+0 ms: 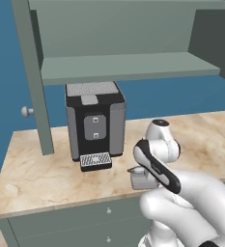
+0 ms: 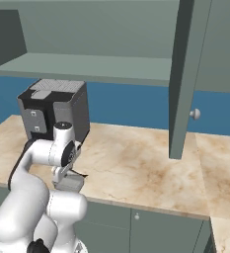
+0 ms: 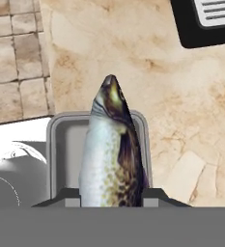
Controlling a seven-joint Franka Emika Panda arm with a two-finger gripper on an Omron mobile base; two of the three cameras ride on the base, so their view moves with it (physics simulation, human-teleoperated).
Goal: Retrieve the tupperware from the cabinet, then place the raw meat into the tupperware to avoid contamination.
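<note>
The cabinet [image 1: 128, 58] hung open above the marble counter [image 1: 41, 169], its inner shelf [image 2: 87, 66] bare and one door [image 2: 183, 79] standing edge-on with a pale knob [image 2: 195, 114]. Below it the coffee machine [image 1: 95, 123] stood against the blue wall, its grated drip tray [image 1: 95, 160] at the front. The grey container [image 3: 65, 144] sat at the counter's front edge, just ahead of the machine and to its right, partly behind the arm. Directly over it the gripper [image 3: 111, 195] had its jaws drawn narrow around the fish [image 3: 113, 149], whose head pointed past the container's far rim.
</note>
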